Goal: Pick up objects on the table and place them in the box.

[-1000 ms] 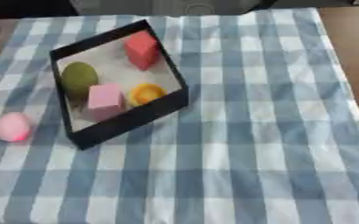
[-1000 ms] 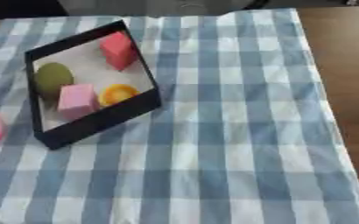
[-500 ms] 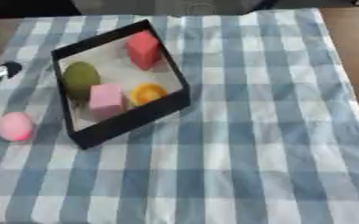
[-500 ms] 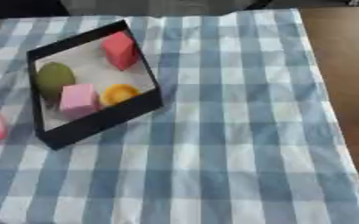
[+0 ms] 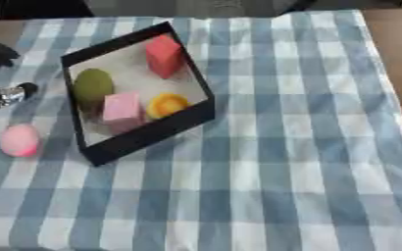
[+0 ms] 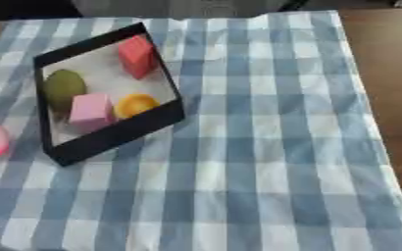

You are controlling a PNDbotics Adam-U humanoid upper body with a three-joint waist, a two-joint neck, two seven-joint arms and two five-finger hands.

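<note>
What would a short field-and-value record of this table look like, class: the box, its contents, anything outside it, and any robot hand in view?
Surface: blue and white checked cloth over a brown table
Box: black-walled box with pale floor
Inside box: red block, green rounded object, pink cube, orange round object
Outside box: pink ball, on the cloth left of the box, apart from it
Left hand: black and silver hand at the left edge, above the pink ball, not touching it; finger state unclear
Right hand: not in view

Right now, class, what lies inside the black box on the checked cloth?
Inside the black box: a red block, a green rounded object, a pink cube and an orange round piece. The near wall hides the floor strip just behind it.
</note>
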